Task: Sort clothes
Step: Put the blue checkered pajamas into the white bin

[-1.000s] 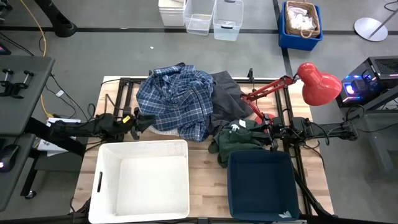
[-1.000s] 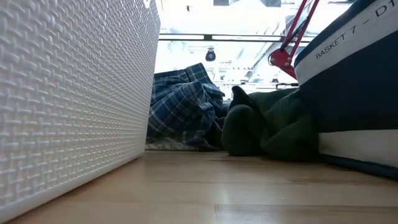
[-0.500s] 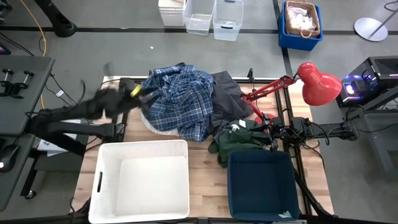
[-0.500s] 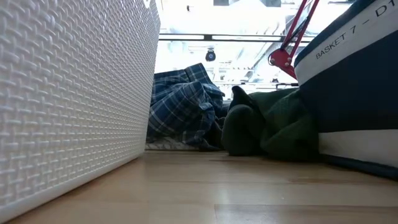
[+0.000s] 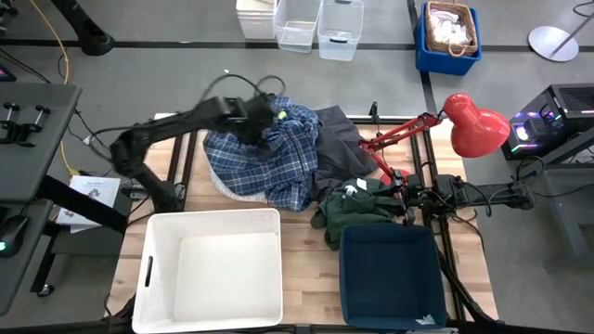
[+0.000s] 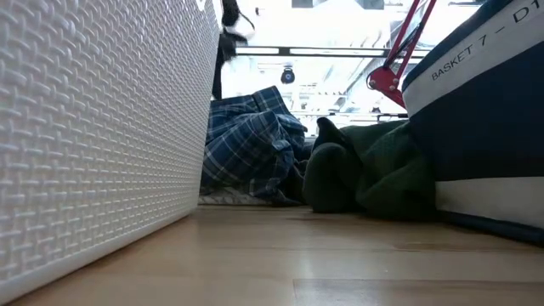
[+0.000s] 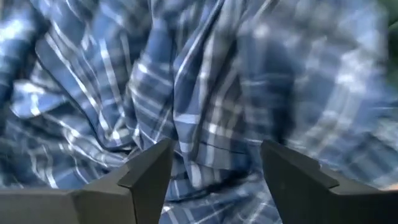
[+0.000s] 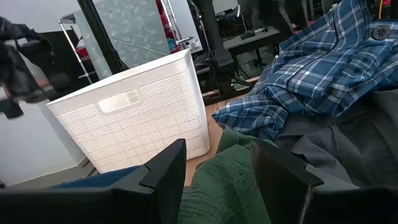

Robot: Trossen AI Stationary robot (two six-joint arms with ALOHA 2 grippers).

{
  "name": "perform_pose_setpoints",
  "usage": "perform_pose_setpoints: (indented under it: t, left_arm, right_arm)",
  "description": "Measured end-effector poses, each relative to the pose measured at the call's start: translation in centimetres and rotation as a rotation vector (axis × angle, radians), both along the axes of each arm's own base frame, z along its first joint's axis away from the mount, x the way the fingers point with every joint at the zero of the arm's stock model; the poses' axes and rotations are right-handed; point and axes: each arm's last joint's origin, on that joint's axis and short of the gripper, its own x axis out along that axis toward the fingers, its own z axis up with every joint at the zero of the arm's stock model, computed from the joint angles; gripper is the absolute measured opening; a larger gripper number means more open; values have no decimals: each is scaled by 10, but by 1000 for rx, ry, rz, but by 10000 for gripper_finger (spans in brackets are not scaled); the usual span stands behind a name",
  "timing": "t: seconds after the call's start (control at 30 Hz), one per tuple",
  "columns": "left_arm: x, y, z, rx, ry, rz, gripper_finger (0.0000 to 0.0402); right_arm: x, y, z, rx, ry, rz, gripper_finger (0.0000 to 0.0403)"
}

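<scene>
Plaid shirt (image 5: 278, 148) under left gripper (image 7: 211, 163), fingers spread; right gripper (image 8: 217, 162) likewise parted, seemingly empty

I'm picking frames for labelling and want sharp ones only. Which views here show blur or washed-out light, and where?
High view: the left arm over the plaid shirt is motion-smeared, the rest crisp. Left wrist view: the plaid is smeared towards one side, with the left gripper sharp. Low view: the bright background is blown out and the white basket is soft up close. Right wrist view: mostly sharp.

A white basket (image 5: 209, 269) sits beside a navy basket (image 5: 390, 276) on the desk (image 5: 306, 278); a red lamp (image 5: 464, 121) stands behind the navy one.
</scene>
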Motion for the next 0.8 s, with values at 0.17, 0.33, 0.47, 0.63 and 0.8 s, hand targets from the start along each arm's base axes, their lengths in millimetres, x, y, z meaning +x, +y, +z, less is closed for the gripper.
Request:
perform_pose_setpoints:
  t: [0.17,0.33,0.47,0.63,0.8]
  left_arm:
    - [19,11,-53,-61,169,63,249]
    - [26,18,-122,-154,321,72,250]
    - [27,20,-155,-215,366,32,239]
    - [29,16,-161,-183,356,-61,125]
    - [22,12,-123,-102,258,-121,23]
  right_arm:
    - [0,0,0,0,0,0,179]
    - [0,0,0,0,0,0,179]
    - [0,0,0,0,0,0,179]
    - [0,0,0,0,0,0,179]
    - [0,0,0,0,0,0,179]
